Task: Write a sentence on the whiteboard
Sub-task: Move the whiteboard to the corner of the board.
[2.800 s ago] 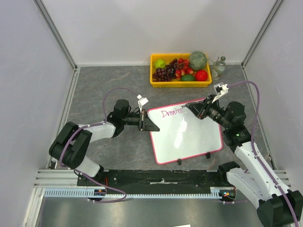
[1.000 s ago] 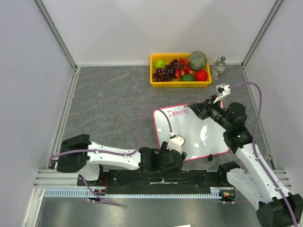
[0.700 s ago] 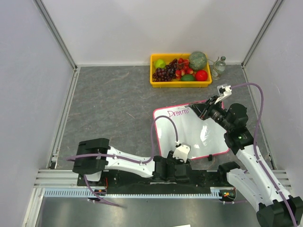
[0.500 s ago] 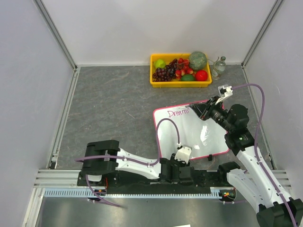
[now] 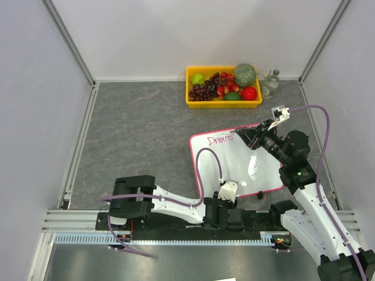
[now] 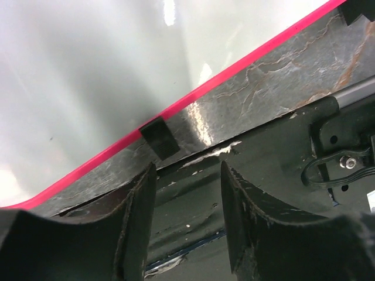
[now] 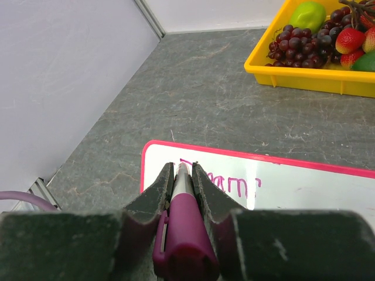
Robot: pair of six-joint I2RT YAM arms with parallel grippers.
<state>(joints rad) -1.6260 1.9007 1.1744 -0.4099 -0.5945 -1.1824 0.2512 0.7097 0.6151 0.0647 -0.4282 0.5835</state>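
Observation:
The whiteboard (image 5: 234,167) lies flat on the grey table, with a pink rim and black clips on its near edge. The sentence (image 5: 221,139), magenta "Dreams", sits at its far left corner. My right gripper (image 5: 243,136) is shut on a magenta marker (image 7: 183,234), its tip well above the board near the word (image 7: 237,185). My left gripper (image 5: 224,212) is low over the black base rail at the board's near edge. In the left wrist view it (image 6: 187,216) is open and empty, with the board's rim (image 6: 105,159) and one clip (image 6: 159,137) just beyond its fingers.
A yellow tray (image 5: 205,104) of fruit stands at the back, with a small glass bottle (image 5: 270,81) to its right. The tray also shows in the right wrist view (image 7: 304,81). The left arm's purple cable (image 5: 202,158) loops over the board's left edge.
My left arm has left the board's left edge and swung down to the near base rail. The board now lies a little further right. My right gripper still holds the marker by the word.

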